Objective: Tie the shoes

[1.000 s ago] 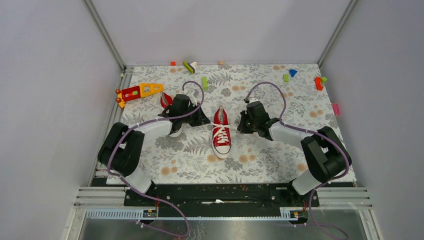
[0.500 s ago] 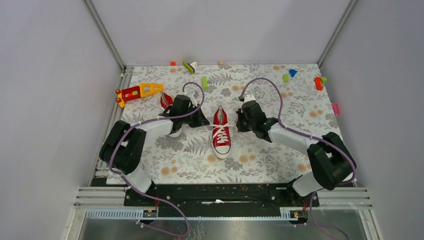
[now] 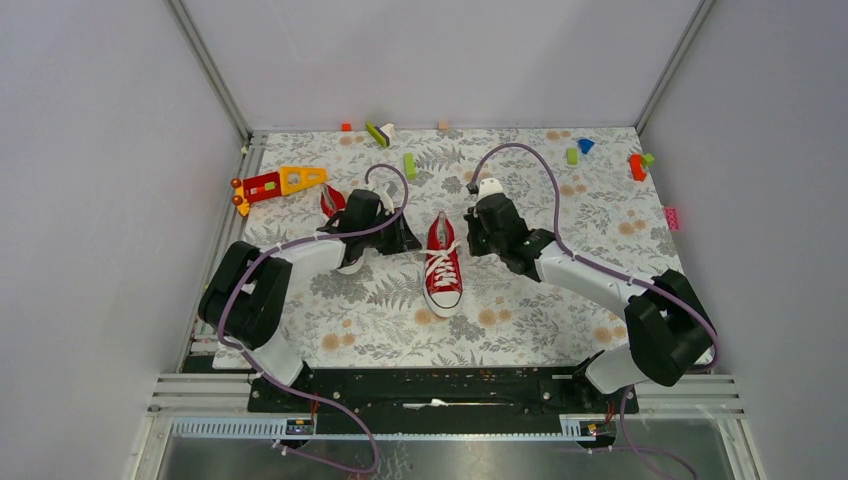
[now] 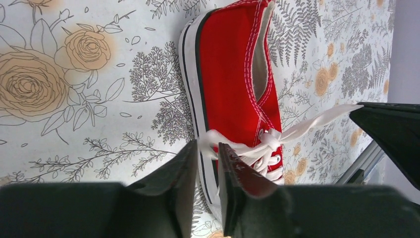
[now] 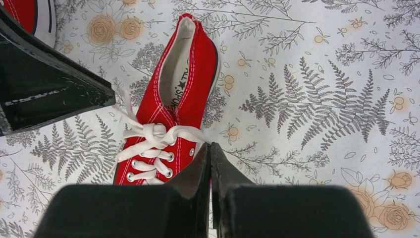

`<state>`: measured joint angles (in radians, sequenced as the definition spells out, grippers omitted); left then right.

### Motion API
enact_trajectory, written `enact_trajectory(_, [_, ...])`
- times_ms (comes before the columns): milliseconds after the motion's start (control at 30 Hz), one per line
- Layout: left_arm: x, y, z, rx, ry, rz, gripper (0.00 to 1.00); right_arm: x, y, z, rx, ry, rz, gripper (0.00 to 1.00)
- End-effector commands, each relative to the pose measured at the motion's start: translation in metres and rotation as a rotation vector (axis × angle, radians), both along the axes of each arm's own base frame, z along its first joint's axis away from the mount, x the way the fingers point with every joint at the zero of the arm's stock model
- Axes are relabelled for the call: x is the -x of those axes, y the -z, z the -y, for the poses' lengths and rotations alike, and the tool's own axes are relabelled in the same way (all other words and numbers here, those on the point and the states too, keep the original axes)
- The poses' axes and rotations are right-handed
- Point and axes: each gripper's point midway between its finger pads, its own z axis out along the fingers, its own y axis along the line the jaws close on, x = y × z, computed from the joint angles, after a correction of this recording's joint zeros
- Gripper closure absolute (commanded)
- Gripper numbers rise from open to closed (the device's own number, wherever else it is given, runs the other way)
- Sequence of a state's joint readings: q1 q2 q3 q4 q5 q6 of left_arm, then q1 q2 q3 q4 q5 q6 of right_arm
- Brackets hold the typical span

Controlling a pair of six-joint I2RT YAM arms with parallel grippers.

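1. Far left first: the second shoe [image 3: 331,200] sits behind your left tool [image 4: 208,148], mostly buried under that arm. Only a sliver of red shows, and its laces can't be seen at all.
2. The left tool's jaws are parted just a crack, with the tips right up against the sidewall of the centre shoe [image 3: 442,268]. The left strand [image 4: 210,138] lies in the gap. It doesn't look clamped to me, but the view is too tight to be sure.
3. The centre shoe lies on the tabletop [image 3: 520,330] between your two tools, toe toward the arm bases and heel away. Its long axis runs straight across the line from tool to tool, so each tool faces the eyelets side-on. Both are about equally near.
4. The knot [image 5: 154,131] looks like one plain crossover on top of the eyelets, and I see no loops. I'd say the bow isn't made yet.
5. Your right tool [image 5: 209,148] is pinched shut on the right strand [image 5: 190,133], which runs taut from the knot to its tips, just beside the shoe.
6. My guess is that any tightening pull goes outward, away from the shoe on each side. The lace ends themselves are hidden by the tools.
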<state>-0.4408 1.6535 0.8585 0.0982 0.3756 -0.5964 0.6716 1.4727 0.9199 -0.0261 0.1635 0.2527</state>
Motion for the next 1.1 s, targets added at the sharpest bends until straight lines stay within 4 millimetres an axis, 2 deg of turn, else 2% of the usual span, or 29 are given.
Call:
enact_trajectory(0, [-0.009, -0.037, -0.001, 0.03, -0.004, 0.102, 0.7, -0.003, -0.016, -0.009, -0.015, -0.033, 0.033, 1.0])
enact_trajectory(133, [0.003, -0.046, -0.013, 0.004, -0.019, 0.135, 0.57, -0.002, -0.016, -0.013, -0.028, -0.046, 0.025, 1.0])
enact_trajectory(200, [0.009, -0.05, -0.016, 0.002, -0.012, 0.154, 0.56, -0.002, -0.016, -0.015, -0.036, -0.051, 0.023, 1.0])
enact_trajectory(233, [0.012, -0.051, -0.016, 0.004, -0.002, 0.16, 0.57, -0.002, -0.015, -0.015, -0.038, -0.052, 0.022, 1.0])
enact_trajectory(367, [0.023, -0.05, -0.01, 0.008, 0.038, 0.149, 0.72, -0.001, -0.014, -0.018, -0.049, -0.062, 0.014, 1.0])
enact_trajectory(633, [0.044, -0.024, -0.023, -0.004, -0.017, 0.083, 0.86, 0.002, -0.01, -0.017, -0.049, -0.063, 0.004, 1.0])
enact_trajectory(700, [0.049, -0.02, -0.022, 0.0, 0.001, 0.079, 0.85, 0.003, -0.008, -0.017, -0.047, -0.063, 0.001, 1.0])
enact_trajectory(833, [0.054, -0.02, -0.017, 0.018, 0.052, 0.101, 0.77, 0.0, -0.012, -0.021, -0.068, -0.069, 0.021, 1.0])
enact_trajectory(1067, [0.045, -0.02, 0.002, 0.025, 0.113, 0.116, 0.73, 0.0, -0.011, -0.022, -0.075, -0.072, 0.019, 1.0])
